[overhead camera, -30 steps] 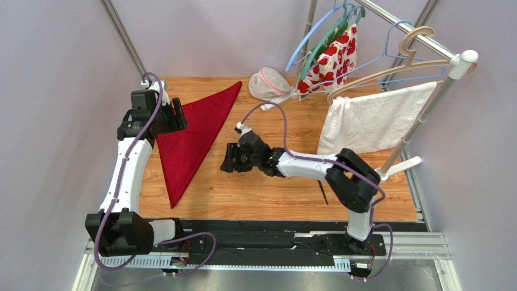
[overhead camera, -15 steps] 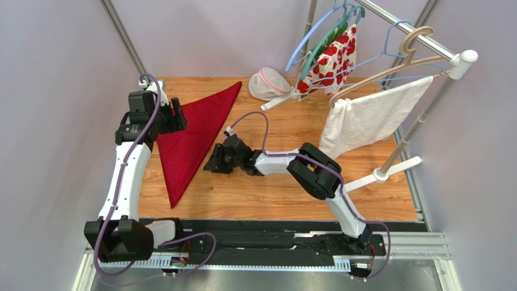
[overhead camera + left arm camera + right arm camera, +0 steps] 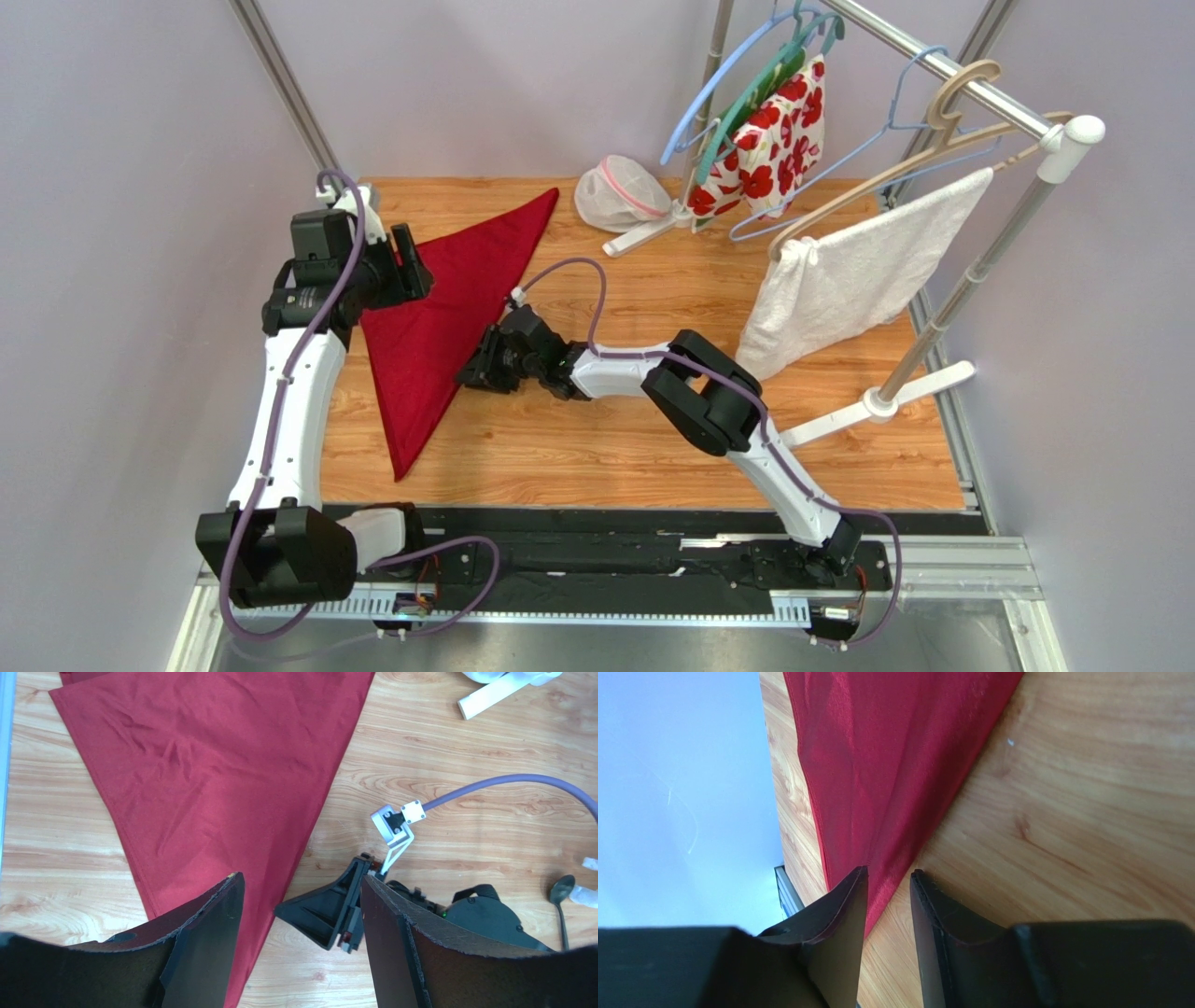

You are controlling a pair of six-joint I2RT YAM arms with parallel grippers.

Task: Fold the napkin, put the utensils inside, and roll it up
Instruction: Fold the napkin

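Observation:
The dark red napkin (image 3: 442, 315) lies folded into a triangle on the left of the wooden table, its long point toward the near edge. My left gripper (image 3: 410, 266) hovers over its far left part, open and empty; in the left wrist view its jaws (image 3: 300, 882) stand wide above the napkin (image 3: 210, 777). My right gripper (image 3: 474, 371) reaches to the napkin's right edge. In the right wrist view it (image 3: 889, 873) is open by a narrow gap, low over the wood, with the napkin's (image 3: 892, 756) edge running between the fingertips. A black spoon (image 3: 561, 890) lies on the table to the right.
A clothes rack stands at the right, its white base (image 3: 877, 406) on the table. From it hang a white towel (image 3: 856, 273), a cloth with red flowers (image 3: 765, 140) and several hangers. A white mesh bag (image 3: 624, 193) sits at the back. The table's left edge (image 3: 781, 812) runs close to the napkin.
My right arm has stretched left across the table to the napkin's right edge, and its jaws have narrowed. The left gripper has hardly moved.

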